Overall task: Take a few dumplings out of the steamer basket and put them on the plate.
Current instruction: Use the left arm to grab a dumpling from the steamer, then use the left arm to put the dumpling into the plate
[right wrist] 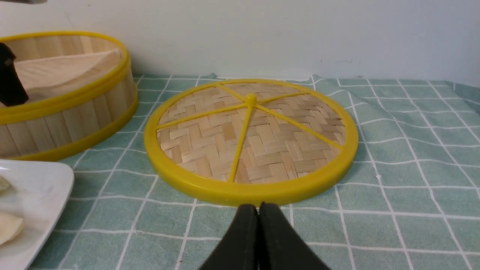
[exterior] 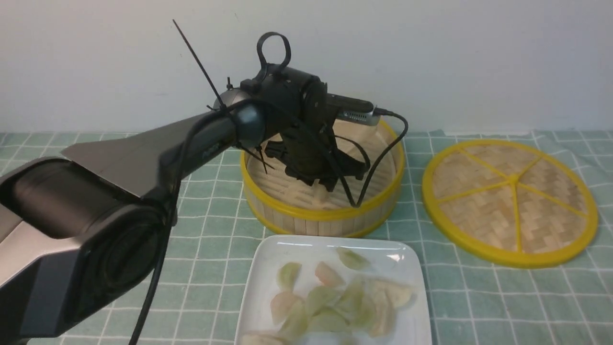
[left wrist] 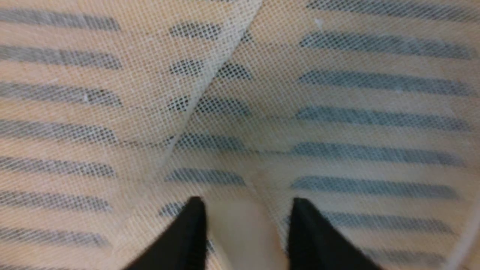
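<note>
The steamer basket point(exterior: 330, 213) stands at the middle back, and my left gripper point(exterior: 325, 184) reaches down into it. In the left wrist view my left gripper point(left wrist: 245, 202) is low over the slotted mesh liner point(left wrist: 337, 112). Its jaws are partly closed on a pale cream dumpling point(left wrist: 243, 232) that fills the gap between them. The white plate point(exterior: 297, 247) lies in front of the basket with several green and pinkish dumplings point(exterior: 335, 302) on it. My right gripper point(right wrist: 258, 205) is shut and empty, well above the cloth, back from the lid's near edge. It does not show in the front view.
The flat woven yellow-spoked lid point(exterior: 510, 194) lies on the green checked cloth to the right of the basket. It also shows in the right wrist view point(right wrist: 249, 135), with the basket point(right wrist: 67, 112) and a plate corner point(right wrist: 41, 180). A white wall is close behind.
</note>
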{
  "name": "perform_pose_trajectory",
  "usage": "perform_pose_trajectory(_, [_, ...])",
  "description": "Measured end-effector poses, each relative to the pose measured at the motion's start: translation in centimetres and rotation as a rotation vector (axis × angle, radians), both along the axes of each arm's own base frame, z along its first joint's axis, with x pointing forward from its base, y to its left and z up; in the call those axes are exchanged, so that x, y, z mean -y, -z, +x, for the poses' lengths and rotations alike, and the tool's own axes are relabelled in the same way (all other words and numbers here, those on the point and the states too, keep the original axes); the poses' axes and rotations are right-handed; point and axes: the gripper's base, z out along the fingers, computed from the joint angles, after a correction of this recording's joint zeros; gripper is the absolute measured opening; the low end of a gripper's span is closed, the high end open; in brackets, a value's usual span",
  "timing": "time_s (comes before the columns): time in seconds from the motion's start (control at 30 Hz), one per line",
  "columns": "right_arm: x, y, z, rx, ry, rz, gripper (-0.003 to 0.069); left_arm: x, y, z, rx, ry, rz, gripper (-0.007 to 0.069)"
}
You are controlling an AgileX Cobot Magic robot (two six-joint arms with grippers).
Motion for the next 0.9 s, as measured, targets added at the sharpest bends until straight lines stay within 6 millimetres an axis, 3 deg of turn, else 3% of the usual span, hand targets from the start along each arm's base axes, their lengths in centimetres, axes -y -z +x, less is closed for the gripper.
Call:
perform_pose_trajectory(0.03, [0.0,0.0,0.0,0.0,0.0,0.0,-0.0013,-0.2,-2.0,-0.4,0.022,0.014,-0.005,0.0134])
perform_pose_trajectory(0.07, [0.0,0.0,0.0,0.0,0.0,0.0,-0.0013,-0.2,-2.0,-0.4,0.022,0.014,-0.005,0.0134])
perform_pose_trajectory(0.1, [0.0,0.0,0.0,0.0,0.0,0.0,-0.0013,-0.6,-4.6,-1.1,0.046,0.03,-0.009,0.0145])
perform_pose_trajectory(0.2, [0.0,0.0,0.0,0.0,0.0,0.001,-0.0013,-1.7,-9.0,-3.0,0.054,0.064,0.005,0.0145])
perform_pose_trajectory(0.27, [0.0,0.0,0.0,0.0,0.0,0.001,-0.0013,-2.1,-10.3,-3.6,0.057,0.072,0.008,0.0145])
perform_pose_trajectory(0.3, [0.0,0.0,0.0,0.0,0.0,0.001,-0.0013,-2.7,-11.9,-4.7,0.04,0.093,0.026,0.0145])
perform_pose_trajectory(0.4, [0.0,0.0,0.0,0.0,0.0,0.001,-0.0013,-3.6,-13.0,-6.2,-0.006,0.113,0.054,0.0145])
perform_pose_trajectory(0.5, [0.0,0.0,0.0,0.0,0.0,0.001,-0.0013,-4.0,-12.2,-7.4,-0.061,0.122,0.065,0.0145])
perform_pose_trajectory(0.63, [0.0,0.0,0.0,0.0,0.0,0.001,-0.0013,-4.5,-7.8,-9.4,-0.172,0.121,0.056,0.0145])
perform_pose_trajectory(0.9, [0.0,0.0,0.0,0.0,0.0,0.001,-0.0013,-3.2,-2.4,-11.7,-0.281,0.142,0.023,0.0145])
